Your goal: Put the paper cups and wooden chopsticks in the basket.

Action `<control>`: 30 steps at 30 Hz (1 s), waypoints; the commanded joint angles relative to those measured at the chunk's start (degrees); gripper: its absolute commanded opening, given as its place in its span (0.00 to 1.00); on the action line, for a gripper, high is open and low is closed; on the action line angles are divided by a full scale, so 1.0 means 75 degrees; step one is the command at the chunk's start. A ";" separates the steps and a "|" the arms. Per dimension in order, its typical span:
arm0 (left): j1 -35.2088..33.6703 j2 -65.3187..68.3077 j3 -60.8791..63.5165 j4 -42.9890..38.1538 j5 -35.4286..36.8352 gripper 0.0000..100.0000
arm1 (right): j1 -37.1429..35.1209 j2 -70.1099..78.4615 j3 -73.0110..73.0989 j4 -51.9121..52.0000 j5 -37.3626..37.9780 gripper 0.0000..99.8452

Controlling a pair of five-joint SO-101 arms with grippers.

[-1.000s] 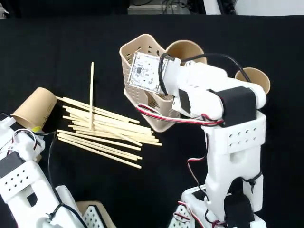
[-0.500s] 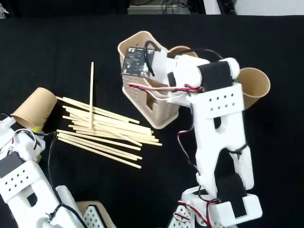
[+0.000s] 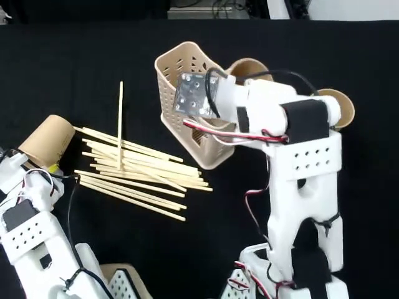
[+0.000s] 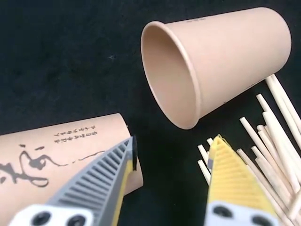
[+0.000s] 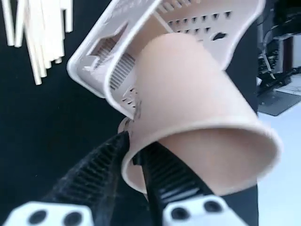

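Finding one: the right pincer (image 5: 132, 148) is clenched on the rim of the first paper cup (image 5: 197, 117), one finger inside the mouth and the other against the outer wall; the cup's mouth faces the wrist camera and its base points toward the basket (image 5: 164, 33); cup and basket rim overlap in the right wrist view, and contact between them cannot be confirmed; in the high view this cup sits just past the basket's far right side, beside the arm's wrist.

Finding two: the basket is pale perforated plastic and stands tilted near the middle of the black surface (image 3: 75, 62); the right arm (image 3: 299, 162) crosses over its near side.

Finding three: the left pincer (image 4: 171, 165) is released, jaws spread wide with nothing between them; the second paper cup (image 4: 216, 61) lies on its side just beyond the fingertips, apart from them, outside the basket; a printed brown paper cup (image 4: 51, 160) lies beside one finger, contact not determinable.

Finding four: the wooden chopsticks (image 3: 137, 171) lie in a loose heap on the surface between the second paper cup and the basket, none inside it; a single stick (image 3: 120, 124) lies crosswise over the heap.

Finding five: the third paper cup (image 3: 340, 103) is at the right, partly hidden behind the right arm, outside the basket.
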 commanded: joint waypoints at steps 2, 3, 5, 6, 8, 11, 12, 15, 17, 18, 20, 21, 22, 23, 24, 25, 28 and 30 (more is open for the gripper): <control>0.0076 -0.0094 -0.0029 -0.0129 0.0012 0.26 | 0.0047 -0.0158 0.0041 0.0293 0.0094 0.01; 0.0076 -0.0094 -0.0029 -0.0129 0.0012 0.26 | -0.0047 -0.0088 -0.0029 0.0293 0.0094 0.01; 0.0076 -0.0094 -0.0029 -0.0117 0.0012 0.26 | -0.0176 0.0147 -0.0193 0.0293 0.0082 0.01; 0.0076 -0.0094 -0.0029 -0.0117 0.0012 0.26 | -0.0223 0.0311 -0.0299 0.0293 0.0082 0.01; 0.0076 -0.0094 -0.0029 -0.0094 0.0012 0.26 | -0.0270 0.0627 -0.0580 0.0293 0.0047 0.02; 0.0076 -0.0094 -0.0029 -0.0094 0.0012 0.26 | -0.0270 0.0920 -0.1073 0.0281 -0.0012 0.08; 0.0076 -0.0094 -0.0029 -0.0094 0.0012 0.26 | -0.0270 0.0920 -0.1272 0.0281 -0.0141 0.12; 0.0076 -0.0094 -0.0029 -0.0094 0.0012 0.26 | -0.0270 0.0686 -0.1788 0.0281 -0.0246 0.23; 0.0076 -0.0094 -0.0029 -0.0094 0.0012 0.26 | -0.0270 0.0381 -0.1928 0.0270 -0.0258 0.24; 0.0076 -0.0094 -0.0018 -0.0094 0.0012 0.26 | -0.0246 0.0217 -0.1940 0.0270 -0.0328 0.24; 0.0064 -0.0094 -0.0018 -0.0094 0.0012 0.26 | -0.0234 -0.0123 -0.1916 0.0270 -0.0469 0.24; 0.0064 -0.0094 -0.0018 -0.0094 0.0012 0.26 | -0.0223 -0.0322 -0.1870 0.0270 -0.0504 0.24; 0.0064 -0.0094 -0.0018 -0.0094 0.0012 0.26 | -0.0223 -0.0533 -0.1741 0.0270 -0.0527 0.24; 0.0064 -0.0094 -0.0018 -0.0094 0.0012 0.26 | -0.0234 -0.0768 -0.1600 0.0270 -0.0527 0.24; 0.0064 -0.0094 -0.0006 -0.0082 0.0012 0.26 | -0.0258 -0.1026 -0.1436 0.0258 -0.0527 0.24; 0.0064 -0.0094 -0.0006 -0.0082 0.0012 0.26 | -0.0281 -0.1284 -0.1260 0.0258 -0.0527 0.24; 0.0041 -0.0094 0.0006 -0.0082 0.0012 0.26 | -0.0223 -0.2127 -0.0908 0.0258 -0.0527 0.24; 0.0041 -0.0094 0.0006 -0.0082 0.0012 0.26 | 0.0000 -0.2655 -0.0662 0.0258 -0.0692 0.23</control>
